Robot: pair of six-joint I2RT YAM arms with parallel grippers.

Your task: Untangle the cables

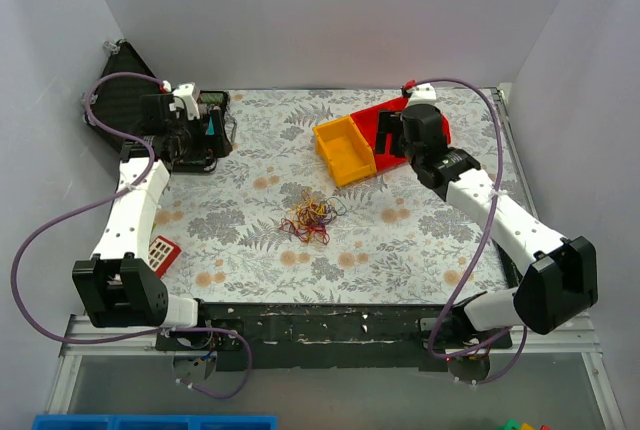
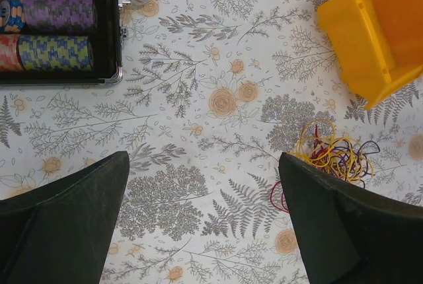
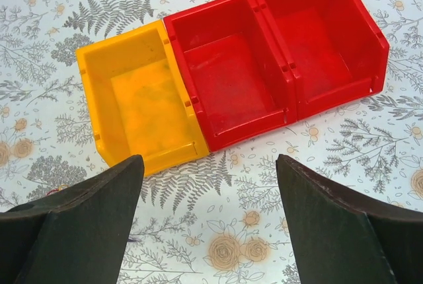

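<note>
1. Far left, 10 o'clock of the table [image 1: 260, 240]: an open black chip case [image 2: 59, 33] holding rolls of striped poker chips [image 2: 56, 12].
2. I see the left gripper [image 2: 203, 165] just beside that case, its jaws spread wide over bare floral cloth with nothing between them.
3. At 8 o'clock in the top view, a small red item with white squares [image 1: 160, 253] lies flat beside the left arm. I can't tell what it is.
4. The cables [image 1: 312, 216] sit near the table centre, well apart from both grippers: one loose tangle of thin yellow, red, orange and dark purple loops.
5. In the left wrist view the tangle is at 4 o'clock, and a red loop disappears behind one of the fingers [image 2: 330, 231]. I can't tell if they touch.
6. The yellow bin [image 3: 139, 96] is at 1 o'clock from the cables, open side up, with nothing in it.
7. Two red bins [image 3: 228, 66] stand in a row with it, the nearer one touching the yellow bin.
8. The right gripper [image 3: 209, 165] hangs above the bins' front edge, jaws fully apart and holding nothing.
</note>
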